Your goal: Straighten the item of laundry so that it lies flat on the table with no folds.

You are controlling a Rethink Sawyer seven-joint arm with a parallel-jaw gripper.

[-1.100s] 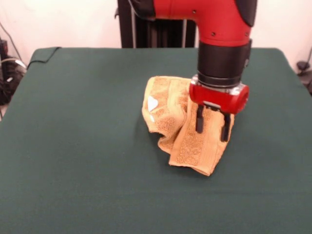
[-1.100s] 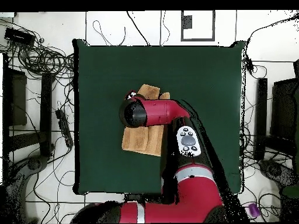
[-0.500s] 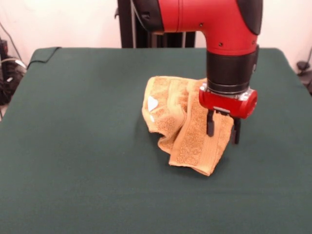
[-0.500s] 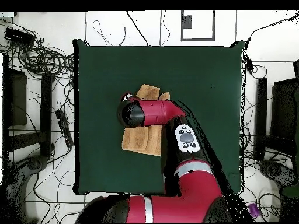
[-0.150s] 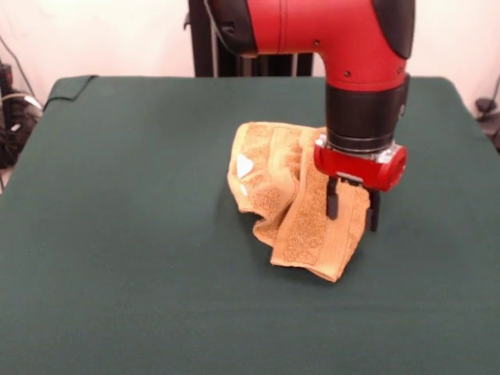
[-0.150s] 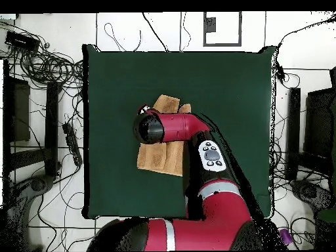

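The towel (image 5: 293, 195) is lying crumpled near the middle of the bench (image 5: 117, 234), folded over itself, its white label (image 5: 244, 166) showing at the left. The pincer (image 5: 349, 207) is hanging at the towel's right edge, fingers apart, one over the cloth, one just off it, holding nothing. It seems to be lining up a grasp; next it needs to close on that edge and draw it outward.
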